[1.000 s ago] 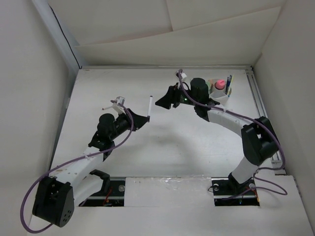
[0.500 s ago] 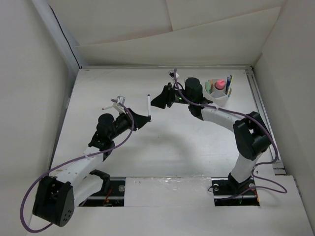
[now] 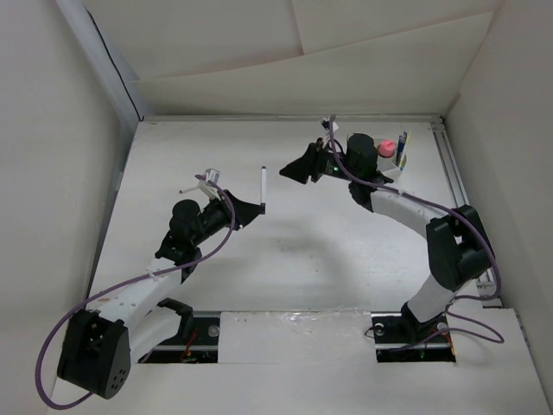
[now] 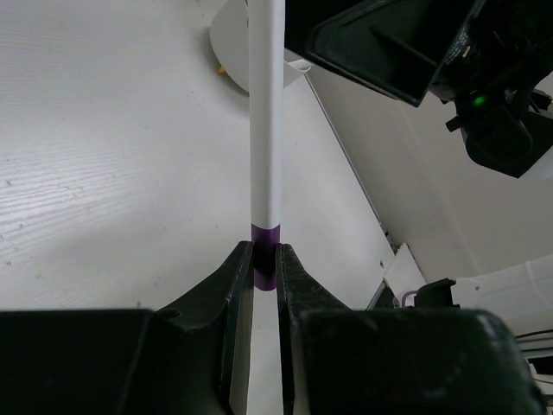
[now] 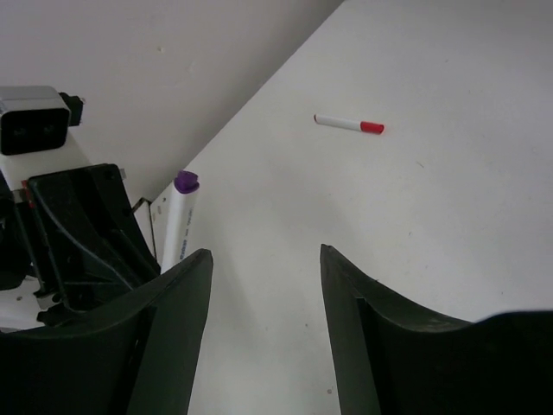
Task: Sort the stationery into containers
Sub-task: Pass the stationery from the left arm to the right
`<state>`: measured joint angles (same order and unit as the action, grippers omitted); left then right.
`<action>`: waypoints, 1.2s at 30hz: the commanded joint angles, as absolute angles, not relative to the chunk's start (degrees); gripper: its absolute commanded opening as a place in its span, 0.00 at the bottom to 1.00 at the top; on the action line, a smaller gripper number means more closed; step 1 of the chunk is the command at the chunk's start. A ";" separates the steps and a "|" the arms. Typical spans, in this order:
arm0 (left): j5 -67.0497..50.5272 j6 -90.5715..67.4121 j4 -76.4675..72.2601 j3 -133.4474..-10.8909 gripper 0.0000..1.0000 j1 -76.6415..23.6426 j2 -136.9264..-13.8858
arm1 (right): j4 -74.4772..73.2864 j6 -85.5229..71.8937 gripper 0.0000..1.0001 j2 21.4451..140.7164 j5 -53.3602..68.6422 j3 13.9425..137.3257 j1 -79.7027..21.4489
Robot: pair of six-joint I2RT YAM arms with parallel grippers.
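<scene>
My left gripper [image 3: 258, 207] is shut on the purple end of a white marker [image 3: 262, 185] and holds it upright above the table. In the left wrist view the marker [image 4: 265, 130] rises from between the fingers [image 4: 266, 252]. My right gripper [image 3: 287, 171] is open and empty, just right of the marker's top. In the right wrist view [image 5: 263, 255] the marker's purple tip [image 5: 185, 182] is just above its left finger. The white cup [image 3: 397, 166] stands at the back right behind the right arm, with a pink-capped item [image 3: 388, 147] and a blue pen [image 3: 403, 145] in it. A thin white pen with a red tip [image 3: 191, 186] lies on the table at the left and also shows in the right wrist view [image 5: 348, 124].
White walls close the table at the back and on both sides. A metal rail [image 3: 460, 190] runs along the right edge. The left arm's body [image 5: 69, 233] fills the left of the right wrist view.
The right arm swung a little left, then back right, so its open gripper ends slightly further right and back. The left arm and the marker have not moved.
</scene>
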<state>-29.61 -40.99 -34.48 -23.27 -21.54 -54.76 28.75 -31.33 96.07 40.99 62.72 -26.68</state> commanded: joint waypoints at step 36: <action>-31.99 -41.13 -37.53 -23.73 0.00 -21.45 -54.23 | 33.93 -33.22 0.17 103.36 49.83 75.68 -32.17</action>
<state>-30.26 -40.95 -34.26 -23.27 -21.54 -54.78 29.80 -34.35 103.33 49.12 73.80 -31.62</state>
